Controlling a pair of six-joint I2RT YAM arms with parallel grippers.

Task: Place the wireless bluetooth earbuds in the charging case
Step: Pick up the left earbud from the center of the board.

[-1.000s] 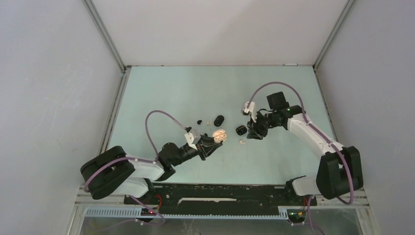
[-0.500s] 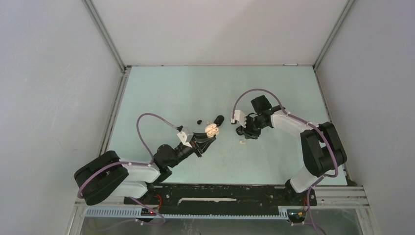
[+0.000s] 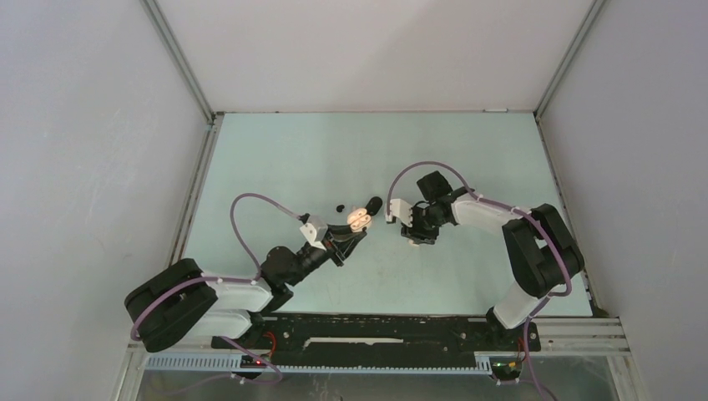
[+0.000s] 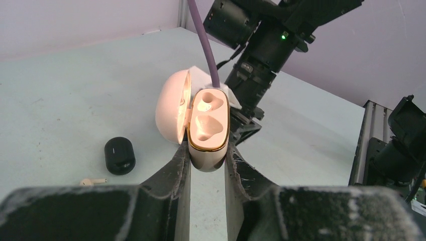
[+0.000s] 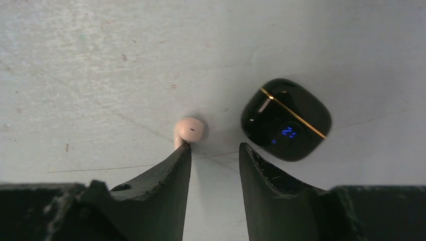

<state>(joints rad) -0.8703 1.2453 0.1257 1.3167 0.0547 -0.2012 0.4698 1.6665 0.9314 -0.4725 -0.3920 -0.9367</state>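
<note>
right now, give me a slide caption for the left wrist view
Left tool grips an open pale case; black case and loose earbud lie on the table.

A glossy pinkish-white charging case stands upright between the left fingers, lid open, both wells empty. A pale pink earbud lies on the desk near a closed glossy black case.

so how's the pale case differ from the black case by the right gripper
The pale case is open, its wells showing; the black case is shut, with a blue light. The pale case is clamped in the left gripper; the black case lies loose on the table. Both are rounded with gold trim.
</note>
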